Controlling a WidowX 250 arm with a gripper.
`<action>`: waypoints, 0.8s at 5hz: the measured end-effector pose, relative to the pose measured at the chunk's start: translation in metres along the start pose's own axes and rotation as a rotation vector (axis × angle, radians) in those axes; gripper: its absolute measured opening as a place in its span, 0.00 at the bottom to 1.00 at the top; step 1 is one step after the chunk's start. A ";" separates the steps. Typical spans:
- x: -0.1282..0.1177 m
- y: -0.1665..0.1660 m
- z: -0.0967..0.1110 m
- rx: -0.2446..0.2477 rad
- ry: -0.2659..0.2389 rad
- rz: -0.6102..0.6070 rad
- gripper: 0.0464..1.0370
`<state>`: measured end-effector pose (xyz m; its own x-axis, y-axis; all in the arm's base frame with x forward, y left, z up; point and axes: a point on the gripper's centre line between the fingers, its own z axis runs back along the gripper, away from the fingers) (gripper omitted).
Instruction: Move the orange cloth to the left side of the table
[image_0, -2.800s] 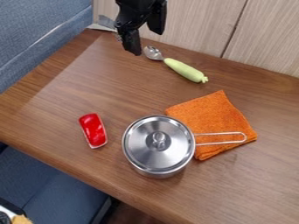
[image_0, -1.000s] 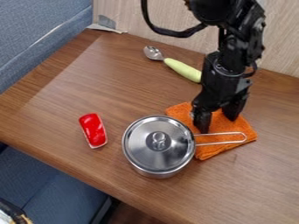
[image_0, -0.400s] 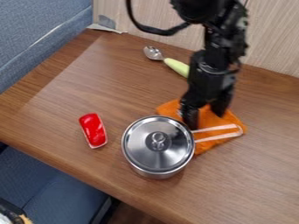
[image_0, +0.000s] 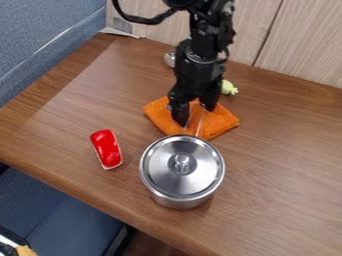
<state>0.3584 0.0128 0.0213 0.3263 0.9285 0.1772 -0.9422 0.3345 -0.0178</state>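
- Saucepan, nearest, with its steel lid on: any pull on the handle could turn or tip it, and a sharp tug might shake the lid loose.
- Glossy red piece, to the view's left of the pan: a low leftward sweep of cloth could shove it along.
- Wire handle, lying over the cloth and running up between the fingers: the likeliest snag, since a finger or a fold could catch it and drag the pan too.
- Orange cloth, flat on the table just beyond the pan, near the middle, short of the left side: it may bunch or slip free if only pressed and dragged.
- Black gripper, fingers spread apart on the cloth, not closed together: without a firm pinch, lifting would probably leave the cloth behind.
- Spoon bowl, farthest, partly behind the arm: a wide swing could knock it.
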 end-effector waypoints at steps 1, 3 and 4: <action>0.041 0.011 -0.007 0.022 -0.023 0.085 0.96; 0.103 0.030 -0.016 0.050 -0.045 0.224 0.96; 0.110 0.034 -0.017 0.055 -0.050 0.236 0.96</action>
<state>0.3631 0.1294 0.0230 0.0941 0.9702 0.2231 -0.9950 0.0990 -0.0107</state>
